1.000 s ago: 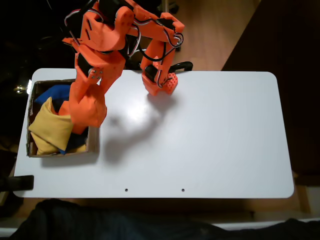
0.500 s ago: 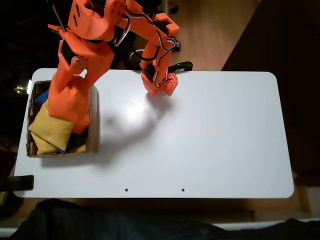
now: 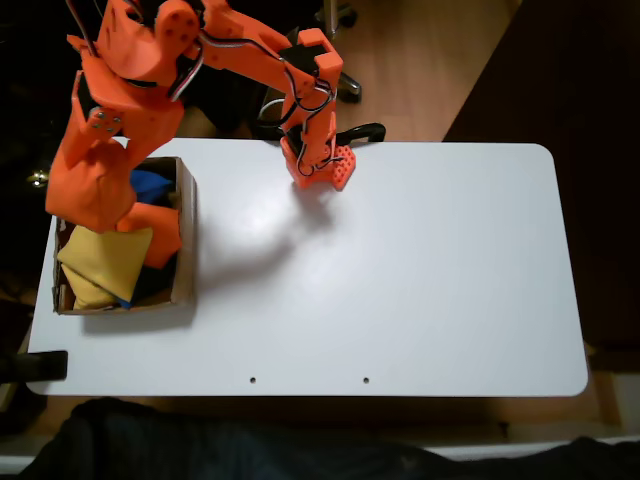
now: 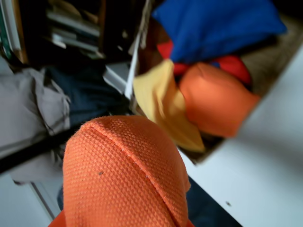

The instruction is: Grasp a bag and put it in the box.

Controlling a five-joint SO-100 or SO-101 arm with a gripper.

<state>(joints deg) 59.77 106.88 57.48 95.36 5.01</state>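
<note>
I am the orange arm, reaching over the left end of the white table, and my gripper is closed around the plump, rounded orange fabric bean bag. In the wrist view its woven cloth bulges close to the lens, seam running across it. In the fixed view I hang above the far left corner of the shallow brown cardboard box, which sits at the table's left edge.

The risk, as I judge it, is letting go too far out: I seem to sit over the box's outer wall, so the bag could catch the rim and drop off the table's left edge. The box already holds a yellow bag, a blue bag and a flatter orange bag, so a bag landing on that heap might roll out.

My fingers are hidden behind the bag and my own orange body, so I cannot make out the jaw opening. The box's far wall is covered by my arm, and the wrist view is blurred.
</note>
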